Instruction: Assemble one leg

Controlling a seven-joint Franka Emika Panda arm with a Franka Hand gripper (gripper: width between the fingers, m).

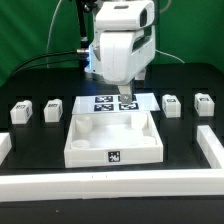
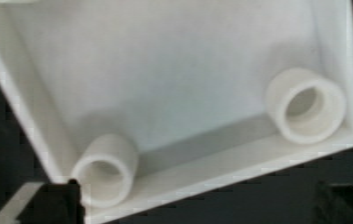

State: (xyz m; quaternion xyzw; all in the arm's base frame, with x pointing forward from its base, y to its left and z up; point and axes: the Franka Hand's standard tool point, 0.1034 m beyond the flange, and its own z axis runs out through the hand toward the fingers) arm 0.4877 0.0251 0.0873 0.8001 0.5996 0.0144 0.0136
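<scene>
Hovering over the marker board [image 1: 113, 102] and white tray [image 1: 112, 150], gripper [image 1: 120, 86], jaws open; on the table [image 1: 40, 135], two legs [image 1: 52, 109] at exterior view's left of tray, two more legs [image 1: 171, 105] at its right

A black table [image 1: 40, 150] carries a white tray [image 1: 85, 152], with the marker board [image 1: 113, 102] just behind it. At the exterior view's left stand a left-end leg [image 1: 20, 112] and a left-inner leg [image 1: 53, 109]; at its right, a right-inner leg [image 1: 171, 105] and a right-end leg [image 1: 203, 103]. White rails [image 1: 110, 183] edge the table.
</scene>
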